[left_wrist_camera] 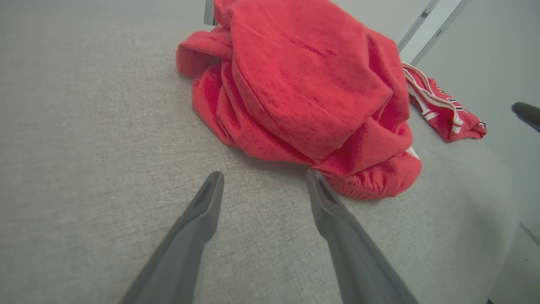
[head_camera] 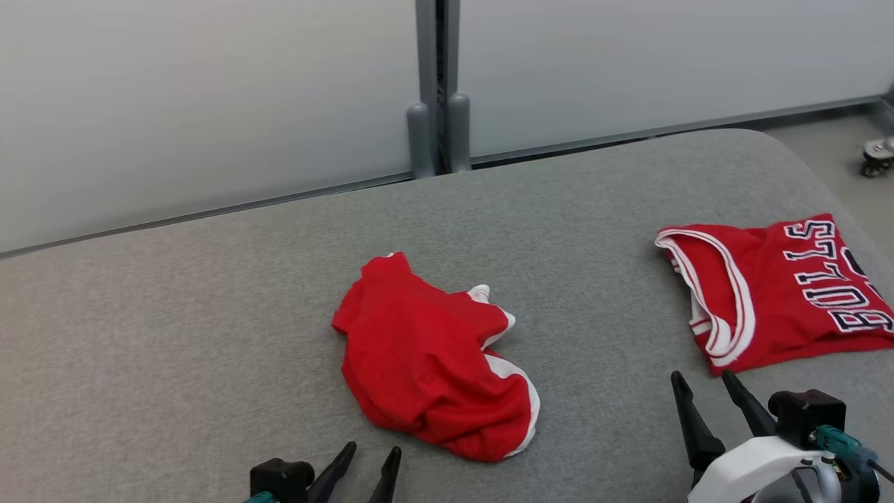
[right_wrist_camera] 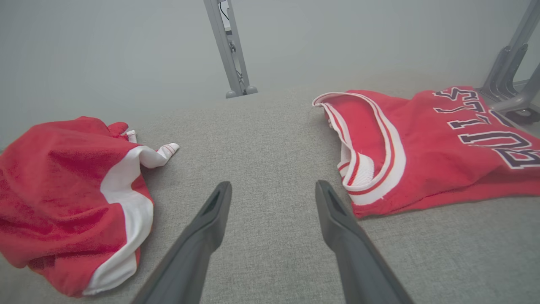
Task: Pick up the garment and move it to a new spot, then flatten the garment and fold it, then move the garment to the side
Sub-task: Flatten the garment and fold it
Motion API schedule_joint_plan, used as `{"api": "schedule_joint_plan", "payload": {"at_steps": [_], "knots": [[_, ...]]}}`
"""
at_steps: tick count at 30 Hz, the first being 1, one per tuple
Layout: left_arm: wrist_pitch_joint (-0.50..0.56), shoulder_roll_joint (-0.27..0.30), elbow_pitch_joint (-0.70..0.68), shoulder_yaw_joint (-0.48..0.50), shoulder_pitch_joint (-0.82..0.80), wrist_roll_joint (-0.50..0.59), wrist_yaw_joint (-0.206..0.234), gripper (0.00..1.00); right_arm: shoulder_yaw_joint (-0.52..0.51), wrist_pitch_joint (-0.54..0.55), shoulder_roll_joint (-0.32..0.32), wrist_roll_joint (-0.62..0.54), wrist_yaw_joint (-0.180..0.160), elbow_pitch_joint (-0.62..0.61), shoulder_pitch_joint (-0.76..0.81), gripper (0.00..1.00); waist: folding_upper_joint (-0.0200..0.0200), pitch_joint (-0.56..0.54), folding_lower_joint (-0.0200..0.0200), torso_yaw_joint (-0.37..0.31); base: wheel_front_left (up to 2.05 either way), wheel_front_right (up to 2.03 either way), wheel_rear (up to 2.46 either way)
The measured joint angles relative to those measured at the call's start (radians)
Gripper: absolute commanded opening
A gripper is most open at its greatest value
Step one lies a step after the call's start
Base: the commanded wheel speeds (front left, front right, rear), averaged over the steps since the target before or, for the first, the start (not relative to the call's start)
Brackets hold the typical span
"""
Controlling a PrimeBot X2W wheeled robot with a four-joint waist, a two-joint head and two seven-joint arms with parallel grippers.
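The garment (head_camera: 433,363), a red piece with white trim, is lying crumpled near the middle of the grey fabric-covered table (head_camera: 209,314), a little toward the near edge. In the head view its long axis is running diagonally, from a narrow end at the far left to a broader, white-edged end at the near right. The white trim is showing along its right side. In the left wrist view the garment (left_wrist_camera: 303,93) is sitting heaped in soft folds, with a gathered hem nearest the camera.

The left gripper (head_camera: 371,453) is hovering low at the near edge, just beside the garment's near end, its fingers pointing away from the robot and slightly right. Its jaws are standing wide apart and are holding nothing. In the left wrist view the left gripper (left_wrist_camera: 265,175) is showing one fingertip right at the hem, and whether it is touching cannot be told.

The right gripper (head_camera: 702,383) is hanging at the near right, its fingers pointing up and slightly left in the head view, its jaws likewise spread wide and empty. In the right wrist view the right gripper (right_wrist_camera: 273,185) is aiming at bare table between the garment (right_wrist_camera: 63,198) and a folded red jersey (right_wrist_camera: 443,160) lettered BULLS. That jersey (head_camera: 775,293) is lying flat, well apart from the garment, near the table's right edge.

Frosted panels (head_camera: 209,105) and a grey post (head_camera: 436,84) are standing behind the table.
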Motion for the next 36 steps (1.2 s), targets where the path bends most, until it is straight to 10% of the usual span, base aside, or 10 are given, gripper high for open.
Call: {"api": "schedule_joint_plan", "payload": {"at_steps": [13,14,15,36], "knots": [[-0.021,-0.007,0.109,-0.031,-0.118,-0.092,0.010,0.96,0.004,-0.022,-0.001,0.008,0.000,0.017,-0.023,1.00,0.0000,0.061,0.0000,-0.162,0.00,0.00,0.00],[-0.033,-0.008,0.106,-0.028,-0.123,-0.097,0.010,0.24,0.005,-0.025,-0.001,0.008,0.000,0.019,-0.024,1.00,0.0000,0.061,0.0000,-0.164,0.00,0.00,0.00],[-0.047,-0.007,0.099,-0.027,-0.128,-0.097,0.010,0.00,0.006,-0.026,-0.001,0.008,0.000,0.021,-0.025,1.00,0.0000,0.059,0.0000,-0.164,0.00,0.00,0.00],[0.199,-0.007,-0.373,-0.266,-0.494,-0.219,0.027,0.00,0.026,-0.028,0.000,0.020,0.000,0.043,-0.028,1.00,0.0000,-0.005,0.0000,-0.067,0.00,0.00,0.00]]}}
